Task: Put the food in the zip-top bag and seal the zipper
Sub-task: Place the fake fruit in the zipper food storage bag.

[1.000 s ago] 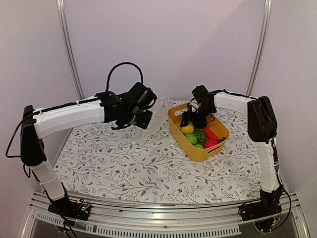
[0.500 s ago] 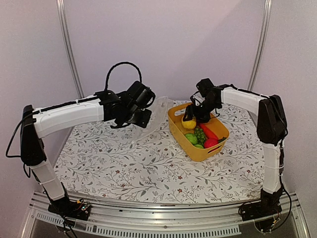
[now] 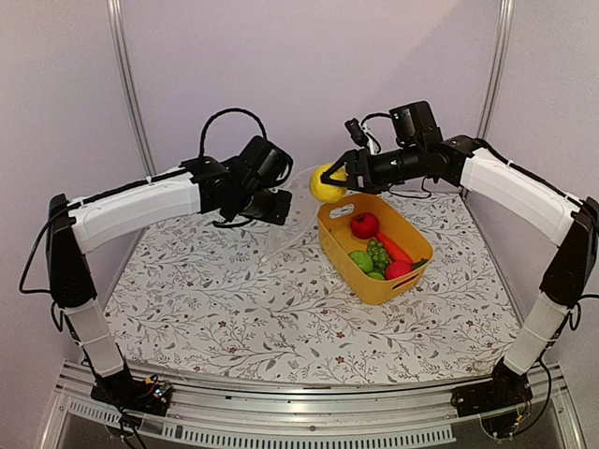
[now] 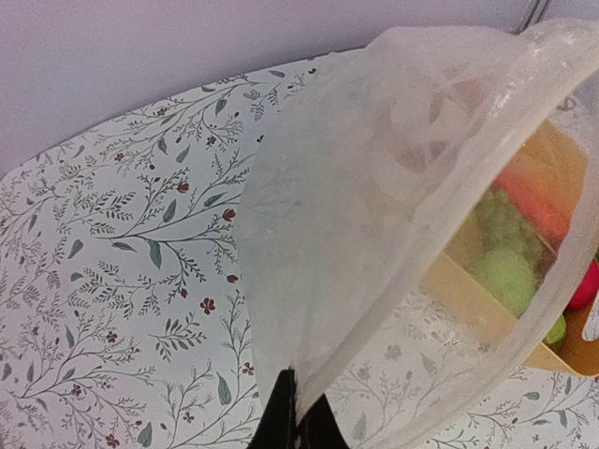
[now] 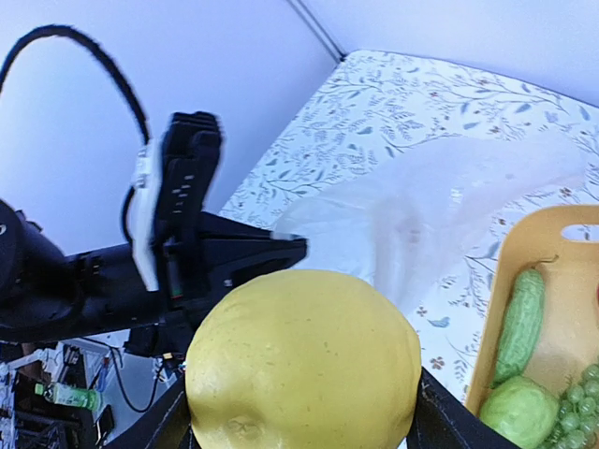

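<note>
Our left gripper is clenched on the edge of the zip-top bag. It holds the bag up off the worktop, and the mouth seems to gape toward the yellow tub. Our right gripper grasps the lemon, raised above the tub and just beside the bag's mouth.

To do this well, we should carry the lemon over the raised edge and down inside before letting go. The film is floppy, and a drop onto the edge would likely fold the mouth shut or send the fruit rolling. We should hold the bag steady and taut throughout. The apple and the other pieces lie in the tub.
</note>
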You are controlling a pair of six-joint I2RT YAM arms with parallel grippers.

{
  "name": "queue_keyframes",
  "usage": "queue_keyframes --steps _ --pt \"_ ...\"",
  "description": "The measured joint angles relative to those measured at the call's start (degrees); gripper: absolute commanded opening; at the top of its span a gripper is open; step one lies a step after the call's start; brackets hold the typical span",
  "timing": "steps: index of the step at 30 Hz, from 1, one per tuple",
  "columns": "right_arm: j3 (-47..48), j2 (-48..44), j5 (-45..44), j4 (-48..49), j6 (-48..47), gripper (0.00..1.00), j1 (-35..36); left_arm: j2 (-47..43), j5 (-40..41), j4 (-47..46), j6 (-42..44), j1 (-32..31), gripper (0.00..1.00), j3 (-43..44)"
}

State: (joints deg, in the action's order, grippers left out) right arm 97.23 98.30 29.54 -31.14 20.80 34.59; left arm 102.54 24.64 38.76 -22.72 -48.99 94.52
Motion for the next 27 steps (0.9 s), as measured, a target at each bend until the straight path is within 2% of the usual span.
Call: queue_keyframes --steps 6,11,18,27 --pt "-0.5 -0.3 7.3 6.9 1.8 0.52 1.7 1.8 -3.1 -0.3 -1.1 0.1 0.0 3.0" --pt "-0.7 -0.3 9.1 9.6 2.8 0.51 1.7 1.7 -5.6 -1.7 -2.4 0.2 0.0 3.7" --pt "-1.3 1.0 7.9 11.0 4.2 0.51 1.7 -2.7 -8.9 -6.5 -3.7 0.7 0.0 0.4" --pt "-1.7 2.0 1.0 10.8 5.6 0.51 1.8 -7.5 -13.9 -11.3 -5.3 0.7 0.0 -1.0"
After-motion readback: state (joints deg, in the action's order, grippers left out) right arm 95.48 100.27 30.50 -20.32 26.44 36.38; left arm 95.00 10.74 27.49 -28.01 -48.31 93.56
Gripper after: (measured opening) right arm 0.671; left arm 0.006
